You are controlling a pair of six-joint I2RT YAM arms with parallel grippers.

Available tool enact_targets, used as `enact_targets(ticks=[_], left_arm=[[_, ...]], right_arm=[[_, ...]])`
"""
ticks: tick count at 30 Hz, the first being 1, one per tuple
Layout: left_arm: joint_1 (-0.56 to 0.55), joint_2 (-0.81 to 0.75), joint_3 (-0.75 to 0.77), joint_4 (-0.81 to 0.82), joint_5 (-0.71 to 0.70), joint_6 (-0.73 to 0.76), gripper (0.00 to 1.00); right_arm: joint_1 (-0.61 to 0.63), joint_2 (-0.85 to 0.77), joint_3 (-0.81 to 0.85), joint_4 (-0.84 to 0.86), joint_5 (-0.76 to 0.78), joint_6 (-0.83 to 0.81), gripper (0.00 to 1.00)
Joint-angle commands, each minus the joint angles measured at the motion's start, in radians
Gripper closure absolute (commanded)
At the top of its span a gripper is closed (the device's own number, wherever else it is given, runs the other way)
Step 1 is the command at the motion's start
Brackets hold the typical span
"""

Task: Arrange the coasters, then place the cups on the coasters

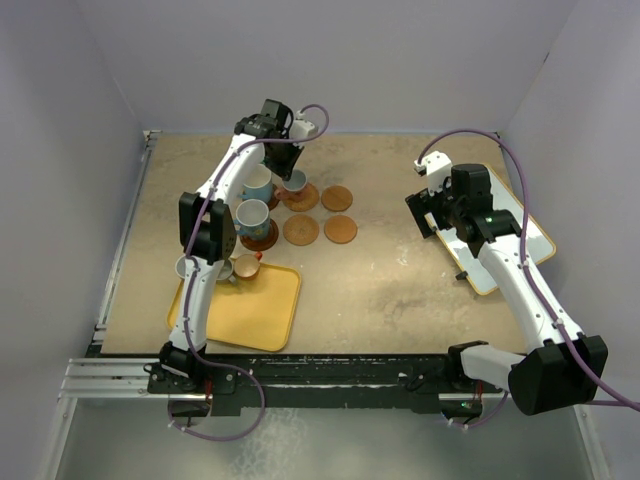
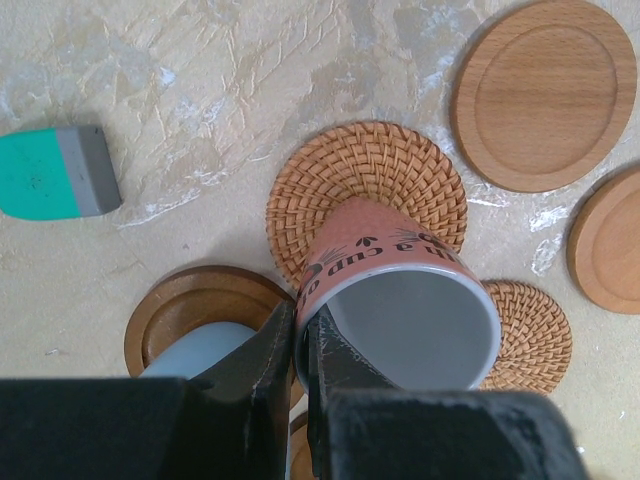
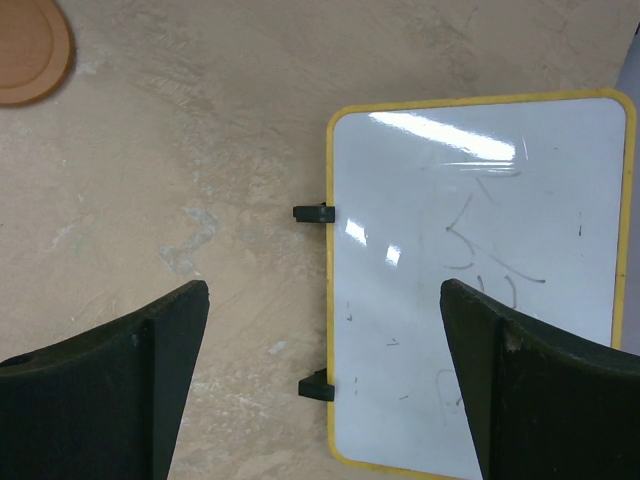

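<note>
The left hand [image 2: 300, 335] is pinched on the rim of a reddish cup [image 2: 400, 300] with a grey inside, one finger within the wall and one outside. The cup hangs tilted over a woven coaster [image 2: 368, 175] in the far row on the desk [image 2: 250, 80], just beside a light blue cup [image 2: 195, 350] that sits on a dark wooden coaster [image 2: 165, 305]. The cup looks hard, glazed and breakable. A grip on so thin a wall is likely to let it swing or slip, so it wants a slow, level set-down. The woven coaster looks light and may slide if nudged. The cup's own body hides its foot, so I cannot tell whether it touches the coaster. Its handle shows in the top view, and the print on its side is cut off. The right hand [image 3: 322, 300] is spread wide and holds nothing, over the edge of a whiteboard [image 3: 480, 300]. On the yellow tray [image 1: 270, 320], the left arm partly covers the cups that wait there.
</note>
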Motion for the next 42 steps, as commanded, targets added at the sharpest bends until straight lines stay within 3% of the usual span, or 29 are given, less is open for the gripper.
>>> enact_targets(ticks=[1, 24, 42], left_arm=[[0.008, -0.003, 0.057, 0.03, 0.026, -0.024, 0.97], [0.007, -0.006, 0.063, 0.048, 0.024, -0.014, 0.78], [0.009, -0.293, -0.135, 0.137, -0.008, 0.052, 0.48]], right_arm=[[-0.002, -0.013, 0.009, 0.017, 0.012, -0.009, 0.0], [-0.002, -0.009, 0.008, 0.016, 0.01, -0.012, 0.0], [-0.002, -0.017, 0.009, 0.013, 0.008, -0.012, 0.0]])
